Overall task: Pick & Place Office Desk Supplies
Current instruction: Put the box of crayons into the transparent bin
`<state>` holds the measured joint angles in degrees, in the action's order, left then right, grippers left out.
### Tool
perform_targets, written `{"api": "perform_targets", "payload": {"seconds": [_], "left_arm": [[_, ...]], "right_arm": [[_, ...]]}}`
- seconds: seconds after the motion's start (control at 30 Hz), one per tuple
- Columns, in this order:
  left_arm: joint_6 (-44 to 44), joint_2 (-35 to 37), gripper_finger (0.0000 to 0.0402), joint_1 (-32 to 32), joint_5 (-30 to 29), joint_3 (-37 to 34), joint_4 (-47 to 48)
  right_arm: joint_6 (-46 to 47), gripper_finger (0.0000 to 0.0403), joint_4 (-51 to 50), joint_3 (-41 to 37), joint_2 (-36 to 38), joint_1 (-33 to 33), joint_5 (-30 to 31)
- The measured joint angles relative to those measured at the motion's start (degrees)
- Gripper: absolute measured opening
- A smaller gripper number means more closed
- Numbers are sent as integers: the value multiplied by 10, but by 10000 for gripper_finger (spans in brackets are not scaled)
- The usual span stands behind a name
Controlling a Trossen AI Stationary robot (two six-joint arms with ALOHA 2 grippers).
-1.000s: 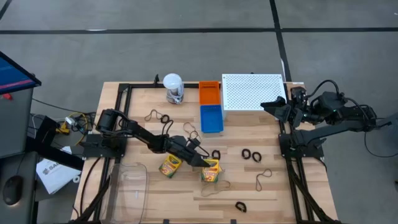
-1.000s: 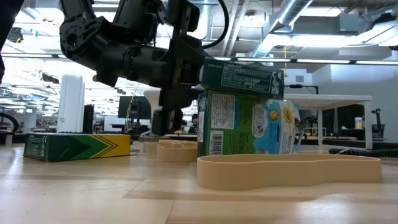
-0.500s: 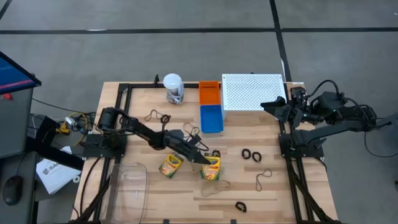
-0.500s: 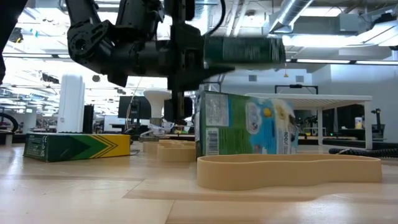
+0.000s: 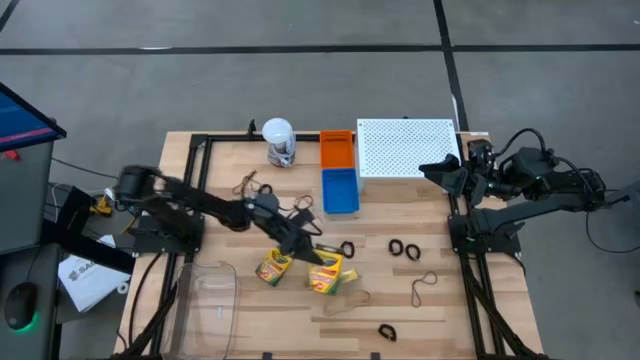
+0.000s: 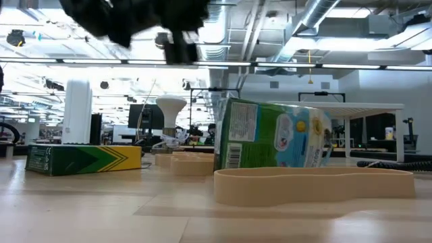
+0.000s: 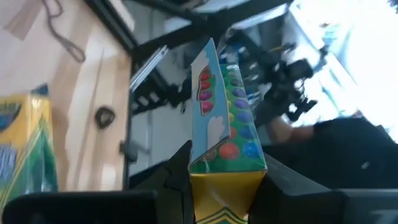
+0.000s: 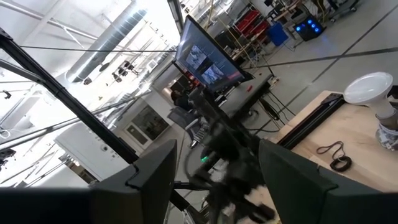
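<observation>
Yellow-and-green crayon box (image 7: 224, 134) is being pinched by the left gripper (image 5: 303, 249) mid-table; the right gripper (image 5: 432, 168) is waiting, jaws spread.

Your left gripper (image 5: 303, 250): arm raised high over the desk's middle, fingers clamped. Your right gripper (image 5: 428, 168): arm folded at the right edge, fingers parted.
</observation>
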<state>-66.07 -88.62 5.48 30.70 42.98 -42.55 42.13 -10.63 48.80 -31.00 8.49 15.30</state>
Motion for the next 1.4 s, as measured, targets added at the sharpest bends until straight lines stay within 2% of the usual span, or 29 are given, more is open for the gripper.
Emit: {"api": "perform_targets", "payload": {"seconds": [0.13,0.23,0.37,0.5,0.67,0.87,0.97,1.13,1.4], "left_arm": [[54,127,87,1,17,0,237],[58,216,87,12,19,0,400],[26,308,87,49,23,0,548],[-21,358,87,101,33,0,634],[-70,369,87,173,97,0,681],[-90,364,86,256,102,4,733],[-80,359,86,289,77,15,792],[-53,343,86,306,-4,20,881],[36,277,86,306,-39,21,950]], "right_arm": [[-8,224,3,0,0,0,9],[-14,224,5,0,0,0,13],[-20,224,4,0,0,0,27],[-25,224,4,0,0,0,44],[-44,224,17,0,0,0,68],[-61,224,29,0,0,0,92],[-67,224,36,0,0,0,99],[-75,224,38,0,0,-1,109],[-76,224,40,0,0,-19,112]]}}
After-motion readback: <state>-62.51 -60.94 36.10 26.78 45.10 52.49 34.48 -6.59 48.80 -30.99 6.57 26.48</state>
